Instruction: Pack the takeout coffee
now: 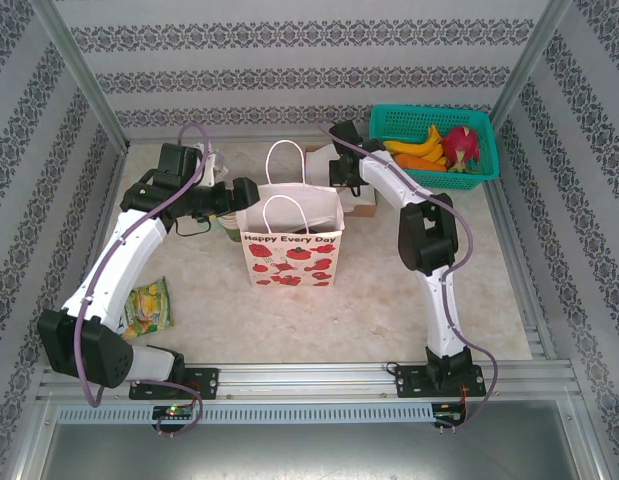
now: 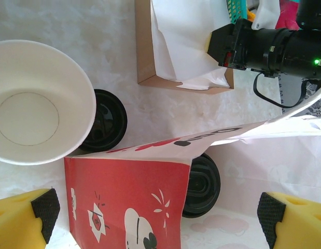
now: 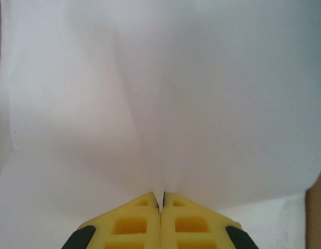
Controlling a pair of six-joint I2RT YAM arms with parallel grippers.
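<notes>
Hovering at the edge of the paper bag (image 1: 289,245), the left gripper (image 2: 159,210) stands wide open above the takeout coffee (image 2: 204,184), whose black lid peeks past the bag's red side. The right gripper (image 3: 160,205) is pinched tight on white paper (image 3: 160,104) lining a brown box (image 2: 143,46).

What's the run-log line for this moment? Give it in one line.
left gripper: open, over black lids in and beside bag | right gripper: shut on white paper in box | bag: upright
</notes>
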